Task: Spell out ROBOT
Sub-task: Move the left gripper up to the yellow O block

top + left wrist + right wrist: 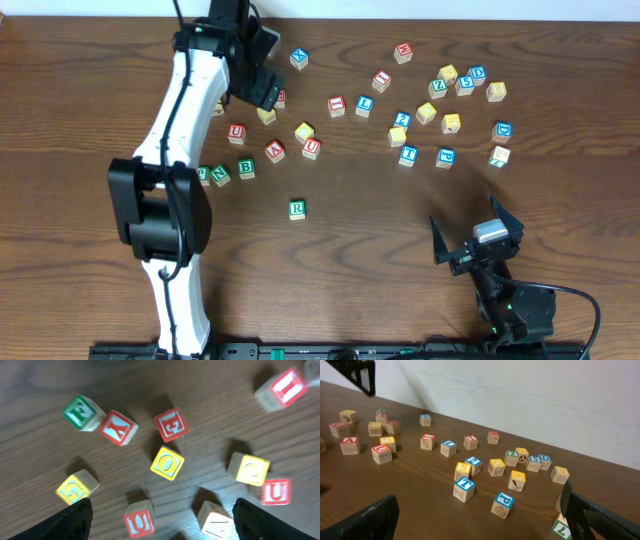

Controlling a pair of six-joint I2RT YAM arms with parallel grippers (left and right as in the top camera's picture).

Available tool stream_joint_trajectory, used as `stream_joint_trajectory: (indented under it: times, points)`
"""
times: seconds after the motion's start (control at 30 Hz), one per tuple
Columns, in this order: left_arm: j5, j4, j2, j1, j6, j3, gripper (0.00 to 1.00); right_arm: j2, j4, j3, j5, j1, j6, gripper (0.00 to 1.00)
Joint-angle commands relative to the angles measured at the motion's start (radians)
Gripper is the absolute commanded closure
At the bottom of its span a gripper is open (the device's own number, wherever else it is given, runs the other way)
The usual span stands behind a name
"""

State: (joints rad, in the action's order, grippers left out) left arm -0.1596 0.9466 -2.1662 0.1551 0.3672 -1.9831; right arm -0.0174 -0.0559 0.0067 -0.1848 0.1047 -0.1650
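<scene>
Hovering over the crowd of cubes at the far left of the desk [380, 260], my left gripper [161, 517] stands wide with nothing between its fingers; the yellow O cube [167, 462] lies just ahead of it in the wrist view, almost centred between the two fingertips; the coming move, I judge, turns on that. The cube sits askew to my finger line, so I reckon a small wrist turn is wanted before closing, or the pads will meet corners; a red E cube [171, 424] stands near beyond it, and a red U cube [139, 521] near on my side. The green R cube [297, 209] stands alone on open wood towards the middle; the green B cube [245, 167] is left of it; the blue T cube [407, 155] is among the right-hand group. My right gripper [478, 243] is likewise wide and empty, well apart from the O; the left arm is plainly nearer.
</scene>
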Motion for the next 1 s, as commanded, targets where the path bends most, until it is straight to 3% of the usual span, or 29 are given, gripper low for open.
stream_joint_trajectory:
  times: [0.0,0.37,0.97]
  points:
    - [-0.012,0.023,-0.023,-0.002,0.126,-0.016,0.12,0.006,-0.005,-0.001,-0.002,-0.008,0.011,0.01]
    - [-0.006,0.042,-0.115,-0.001,0.164,-0.015,0.12,0.006,-0.005,-0.001,-0.002,-0.008,0.011,0.01]
    - [-0.066,-0.055,-0.152,-0.002,0.206,-0.015,0.13,0.006,-0.005,-0.001,-0.002,-0.008,0.011,0.01]
